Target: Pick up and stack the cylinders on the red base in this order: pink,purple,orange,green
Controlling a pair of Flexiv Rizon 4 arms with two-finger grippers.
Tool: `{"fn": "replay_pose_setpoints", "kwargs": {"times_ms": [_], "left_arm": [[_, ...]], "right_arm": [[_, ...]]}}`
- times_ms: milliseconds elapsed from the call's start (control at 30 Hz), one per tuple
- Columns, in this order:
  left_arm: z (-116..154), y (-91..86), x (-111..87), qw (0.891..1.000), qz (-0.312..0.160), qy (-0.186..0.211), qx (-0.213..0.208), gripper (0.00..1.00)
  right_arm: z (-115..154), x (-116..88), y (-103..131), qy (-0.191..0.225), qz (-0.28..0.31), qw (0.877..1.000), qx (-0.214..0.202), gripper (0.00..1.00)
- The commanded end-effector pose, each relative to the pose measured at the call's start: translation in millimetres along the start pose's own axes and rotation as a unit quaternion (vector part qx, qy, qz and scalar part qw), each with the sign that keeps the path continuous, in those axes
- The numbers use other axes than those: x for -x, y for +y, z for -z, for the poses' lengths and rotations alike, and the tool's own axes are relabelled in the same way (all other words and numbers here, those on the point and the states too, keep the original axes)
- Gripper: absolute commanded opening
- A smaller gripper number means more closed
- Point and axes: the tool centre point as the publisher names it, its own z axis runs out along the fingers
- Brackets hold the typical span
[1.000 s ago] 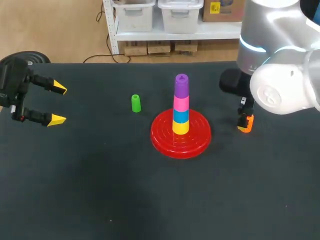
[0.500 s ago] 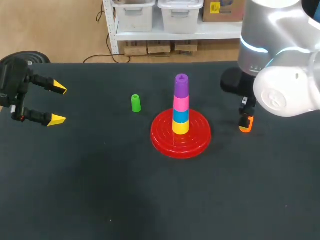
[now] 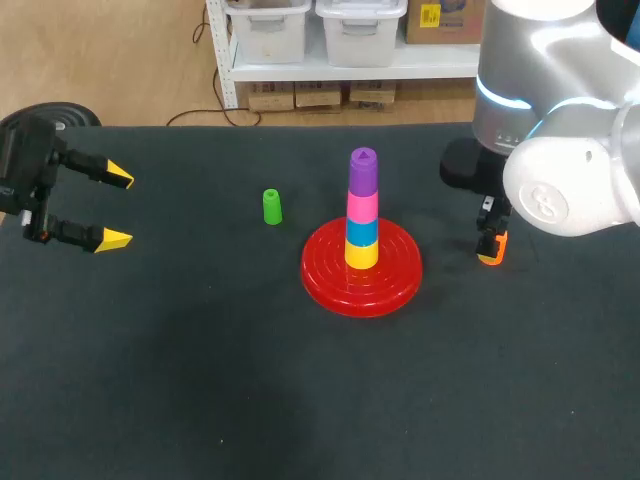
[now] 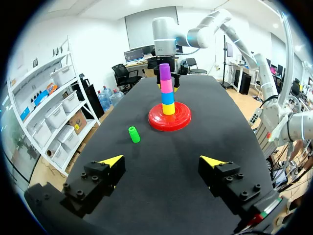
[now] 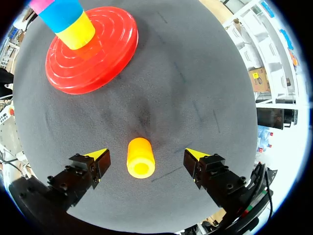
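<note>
Centering the orange cylinder [image 5: 140, 157] between the fingers of the right gripper [image 5: 146, 153], which stand apart on either side, seems best before closing.

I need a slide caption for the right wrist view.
Open right claw around the orange cylinder, the red base with its stack ahead.

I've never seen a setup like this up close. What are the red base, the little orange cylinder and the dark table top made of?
The red base looks like moulded plastic: glossy, with raised concentric rings catching light. The orange cylinder also seems plastic, smooth, hollow, evenly coloured. The table top looks covered in dark matte cloth or felt, with no shine.
</note>
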Motion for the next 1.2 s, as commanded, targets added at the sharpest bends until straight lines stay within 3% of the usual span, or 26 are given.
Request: {"fn": "replay_pose_setpoints", "kwargs": {"times_ms": [33, 100, 167, 833, 1200], "left_arm": [[0, -1.1, -0.9, 1.000, -0.001, -0.001, 0.002, 1.00], [0, -1.1, -0.9, 1.000, -0.001, -0.001, 0.002, 1.00], [0, -1.1, -0.9, 1.000, -0.001, -0.001, 0.002, 1.00], [0, -1.1, -0.9, 1.000, -0.001, -0.001, 0.002, 1.00], [0, -1.1, -0.9, 1.000, -0.001, -0.001, 0.002, 1.00]], "right_arm": [[-1, -1, -1, 0.002, -0.003, 1.000, -0.003, 0.62], [-1, -2, -1, 0.003, -0.006, 1.000, -0.004, 0.38], [-2, -2, -2, 0.003, -0.006, 1.000, -0.004, 0.00], [-9, -1, -5, 0.011, -0.011, 1.000, 0.005, 0.00], [37, -3, -10, 0.005, -0.007, 1.000, -0.027, 0.00]]}}
